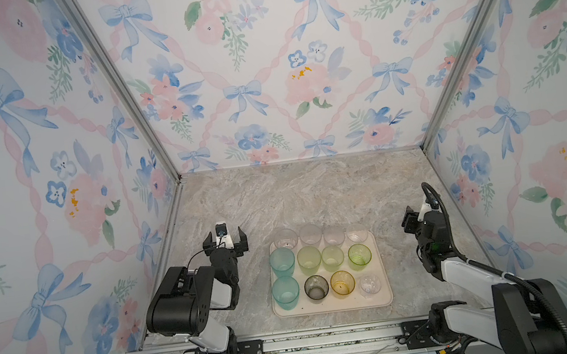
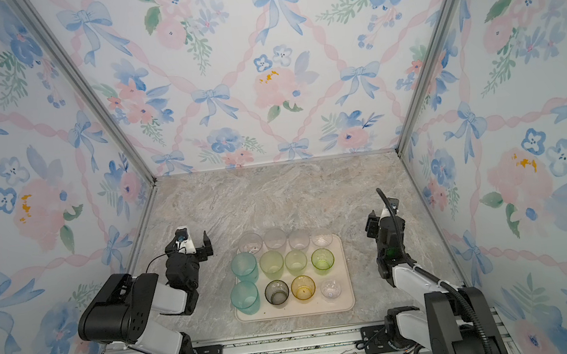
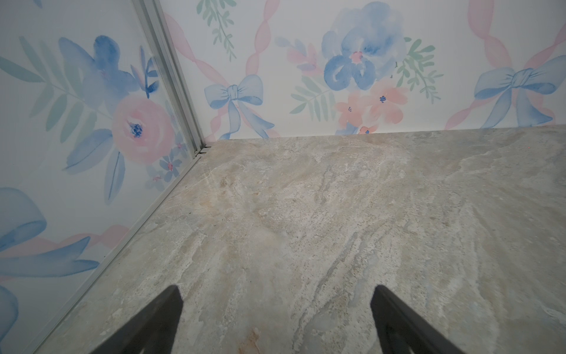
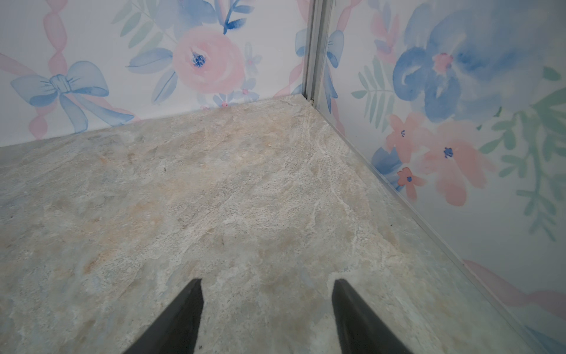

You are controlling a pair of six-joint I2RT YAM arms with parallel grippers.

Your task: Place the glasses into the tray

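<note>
The left tool (image 3: 277, 289) and right tool (image 4: 268, 282) hang open and empty over the tabletop (image 1: 314, 196), either side of the tray (image 1: 332, 309), where all twelve glasses (image 1: 309, 260) stand upright in three rows.

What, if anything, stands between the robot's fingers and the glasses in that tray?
Nothing visible. Only bare marble tabletop lies between the left gripper, the right gripper and the tray; both grippers are open and empty. The glasses already stand in it.
</note>
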